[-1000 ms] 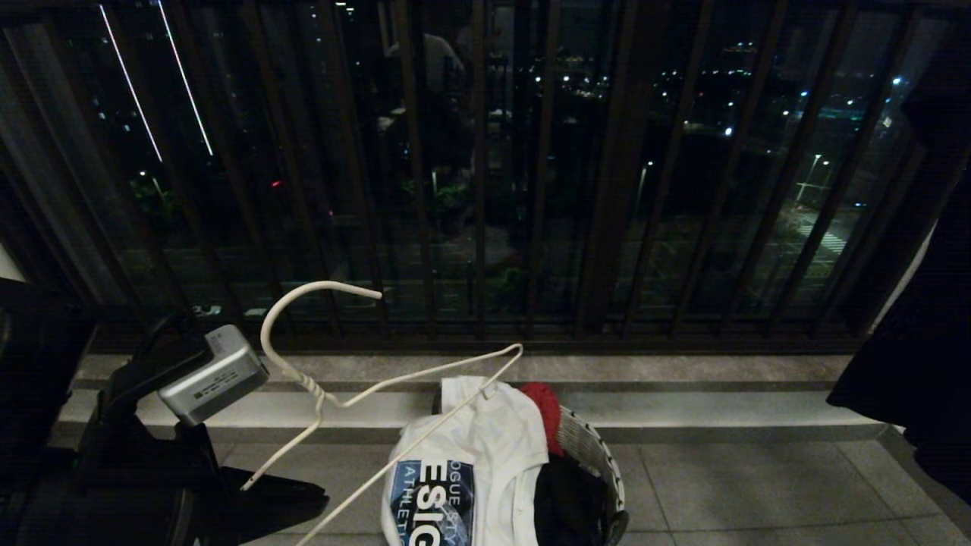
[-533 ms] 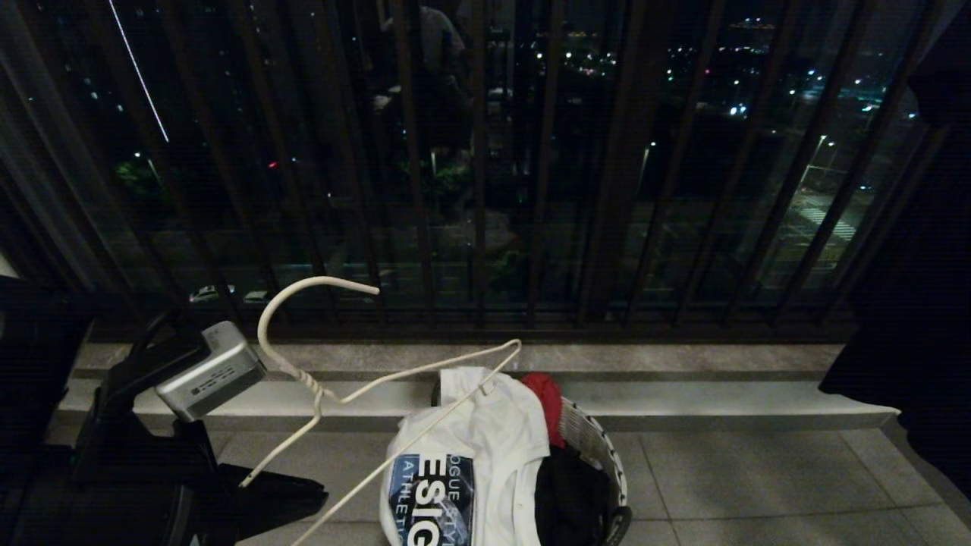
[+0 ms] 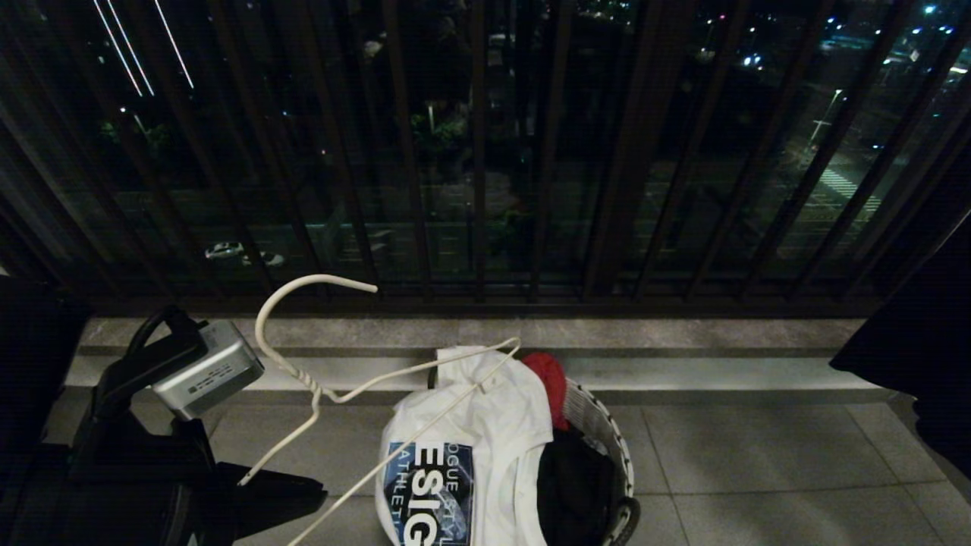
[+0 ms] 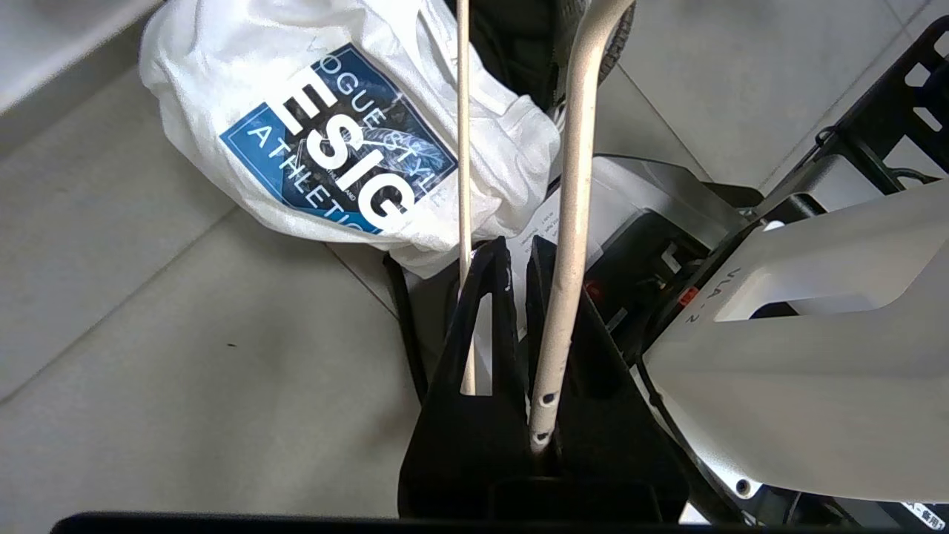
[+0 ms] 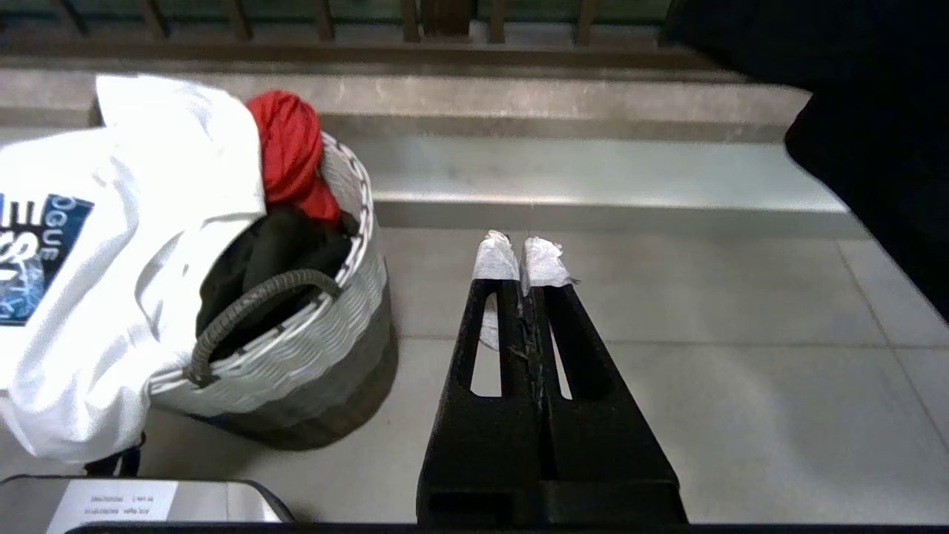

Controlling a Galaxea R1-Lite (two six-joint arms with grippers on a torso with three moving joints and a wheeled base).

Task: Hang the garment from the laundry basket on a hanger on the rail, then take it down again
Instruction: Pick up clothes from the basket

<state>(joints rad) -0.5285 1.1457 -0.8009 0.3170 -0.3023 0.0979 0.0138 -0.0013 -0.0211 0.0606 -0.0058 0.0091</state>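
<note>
While garment (image 3: 463, 447) drapes laundry basket (image 3: 607, 440), balustrade (image 3: 478, 152) behind.

White ESIG T-shirt (image 3: 470, 447) drapes over the woven basket's (image 3: 607, 440) rim (white wire hanger (image 3: 318, 387) tilted above).

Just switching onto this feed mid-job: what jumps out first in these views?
The white T-shirt with its blue lettered graphic, draped over the woven laundry basket on the tiled floor, a red cloth poking up beside it. Next, the thin white wire hanger, held out over the shirt by the left gripper, shut on its wire. Behind stands a dark balustrade against night city lights; the right gripper hangs shut and empty beside the basket.
</note>
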